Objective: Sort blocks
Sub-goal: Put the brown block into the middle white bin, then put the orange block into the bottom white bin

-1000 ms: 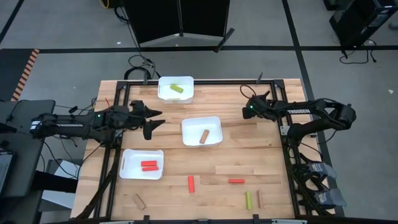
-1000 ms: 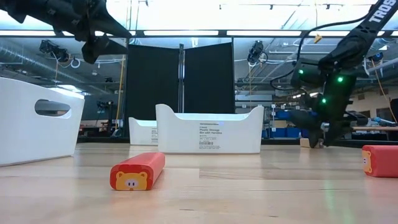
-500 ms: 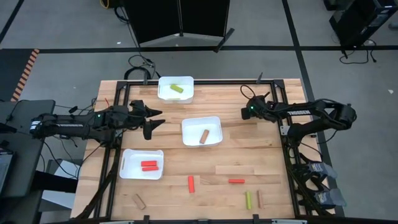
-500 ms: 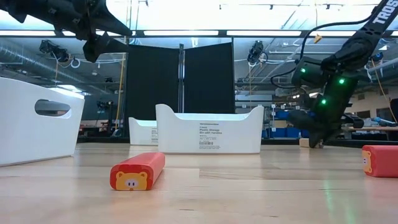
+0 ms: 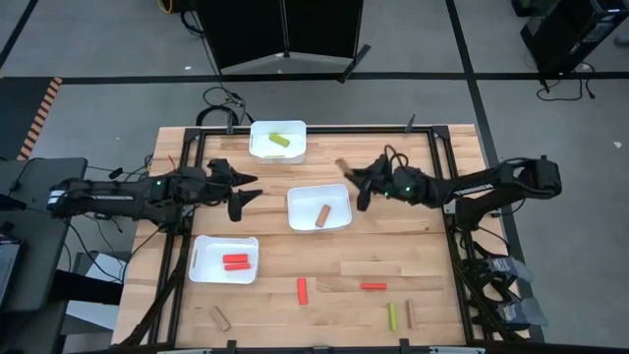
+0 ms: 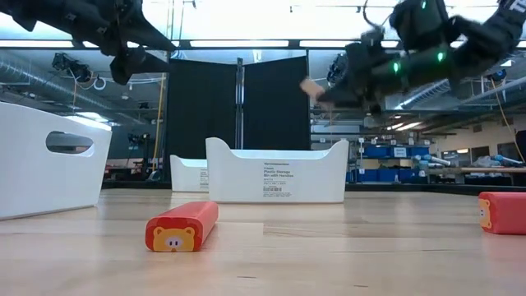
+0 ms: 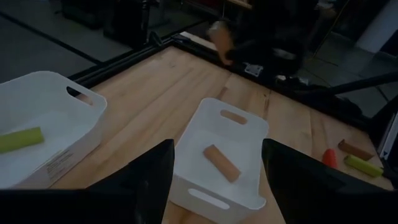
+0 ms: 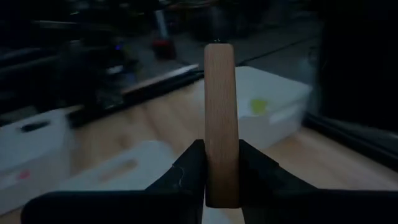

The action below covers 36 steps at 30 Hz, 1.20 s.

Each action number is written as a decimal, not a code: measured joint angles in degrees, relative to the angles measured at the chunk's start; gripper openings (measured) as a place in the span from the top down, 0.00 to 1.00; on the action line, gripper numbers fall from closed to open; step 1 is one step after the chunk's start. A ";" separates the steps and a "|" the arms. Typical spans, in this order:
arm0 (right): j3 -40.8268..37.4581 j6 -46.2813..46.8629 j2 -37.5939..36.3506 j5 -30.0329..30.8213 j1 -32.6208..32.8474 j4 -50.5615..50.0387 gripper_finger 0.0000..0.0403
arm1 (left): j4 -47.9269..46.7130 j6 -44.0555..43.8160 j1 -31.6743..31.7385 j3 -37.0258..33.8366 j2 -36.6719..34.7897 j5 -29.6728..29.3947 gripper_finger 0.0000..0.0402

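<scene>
- High view: the right hand [image 5: 351,177] grips a tan block [image 5: 342,163] above the tabletop [image 5: 413,236], just beside the middle tray [image 5: 339,192], which holds another tan block [image 5: 321,214]. The left hand [image 5: 246,189] hovers left of that tray, fingers spread wide.
- Low view: the held tan block [image 6: 310,85] hangs high above the middle tray [image 6: 275,174]; a red block [image 6: 182,226] lies in front.
- Right wrist view: fingers [image 8: 186,171] pinch the tan block [image 8: 220,121] upright.

block [image 5: 321,213] in middle tray [image 5: 301,221] (three trays)
</scene>
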 joint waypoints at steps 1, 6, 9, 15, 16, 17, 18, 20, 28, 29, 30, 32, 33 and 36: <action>1.31 -0.14 0.40 -0.07 1.24 -1.40 0.82 | 0.16 0.12 0.00 0.00 0.46 0.00 0.38; 7.07 0.27 6.09 -0.02 5.07 -7.86 0.82 | 3.56 1.82 0.00 0.00 4.66 0.00 0.38; 10.46 0.32 10.76 -1.38 6.13 -9.62 0.74 | 5.75 2.57 0.00 0.00 7.43 0.62 0.38; 15.78 -0.55 16.77 -7.98 6.67 -17.11 0.36 | 7.66 2.97 -0.14 0.00 9.42 3.60 0.38; 15.85 -1.09 16.79 -7.99 6.76 -17.16 0.32 | 7.79 2.97 -0.32 0.00 9.40 3.58 0.38; 15.85 -1.41 16.60 -7.65 6.84 -16.82 0.28 | 7.77 3.00 -0.55 0.00 9.29 3.58 0.38; 15.85 -1.75 16.04 -6.80 6.88 -16.31 0.24 | 7.81 3.17 -0.93 0.00 9.21 3.60 0.38; 15.79 -3.44 13.94 -5.67 6.88 -14.60 0.20 | 8.24 3.63 -1.84 0.00 9.20 4.53 0.38; 14.12 -12.10 2.72 -5.50 6.88 -7.76 0.21 | 8.75 4.85 -7.17 0.00 10.49 8.89 0.38; 14.06 -12.74 1.49 -5.50 6.88 -7.72 0.22 | 9.11 4.92 -8.00 0.11 11.10 9.52 0.38; 14.04 -13.24 0.36 -5.50 6.88 -7.87 0.23 | 8.95 5.15 -8.92 0.49 11.90 9.99 0.38; 13.95 -14.31 -1.47 -5.45 6.88 -9.17 0.24 | 8.22 6.43 -11.16 1.64 14.11 11.23 0.38; 13.93 -14.62 -2.32 -5.40 6.88 -9.71 0.25 | 8.16 7.53 -12.32 2.76 15.78 11.44 0.38; 13.93 -14.77 -4.23 -5.34 6.88 -10.72 0.28 | 5.72 12.78 -15.47 7.55 21.49 11.68 0.40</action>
